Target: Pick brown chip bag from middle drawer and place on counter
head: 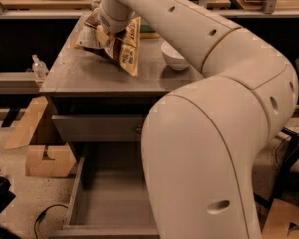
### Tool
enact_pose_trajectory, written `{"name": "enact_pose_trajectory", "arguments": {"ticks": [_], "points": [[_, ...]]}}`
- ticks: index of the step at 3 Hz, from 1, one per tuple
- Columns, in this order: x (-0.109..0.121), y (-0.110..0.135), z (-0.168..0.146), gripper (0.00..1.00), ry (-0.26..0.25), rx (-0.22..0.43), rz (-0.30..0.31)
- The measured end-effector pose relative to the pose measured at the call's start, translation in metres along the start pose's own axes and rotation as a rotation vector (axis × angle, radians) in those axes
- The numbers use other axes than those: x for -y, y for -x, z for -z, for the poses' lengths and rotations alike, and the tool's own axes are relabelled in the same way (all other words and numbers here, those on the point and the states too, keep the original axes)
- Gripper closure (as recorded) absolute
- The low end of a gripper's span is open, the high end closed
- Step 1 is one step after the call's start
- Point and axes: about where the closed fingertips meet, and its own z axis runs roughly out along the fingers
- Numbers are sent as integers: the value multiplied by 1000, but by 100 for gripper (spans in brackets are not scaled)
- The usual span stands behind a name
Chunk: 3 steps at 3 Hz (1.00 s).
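Note:
My gripper (105, 35) is over the back left part of the counter (84, 76), opening at the brown chip bag (123, 51). The bag is dark brown and cream. It is tilted at the fingers, and its lower corner is at or just above the counter top. The middle drawer (109, 205) stands pulled open low in the view. The visible part of its gray floor holds nothing. My arm's big white links hide the drawer's right side.
A white bowl (175, 56) sits on the counter right of the bag. A closed drawer front (94, 127) lies under the counter. Cardboard pieces (45, 159) and a black cable (45, 217) are on the floor at left. A small bottle (39, 66) stands on a left shelf.

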Motion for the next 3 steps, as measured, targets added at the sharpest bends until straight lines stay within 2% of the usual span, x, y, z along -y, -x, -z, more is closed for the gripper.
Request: {"name": "enact_pose_trajectory", "arguments": {"ticks": [3], "points": [[-5, -3, -8, 4, 8, -11, 4]]}}
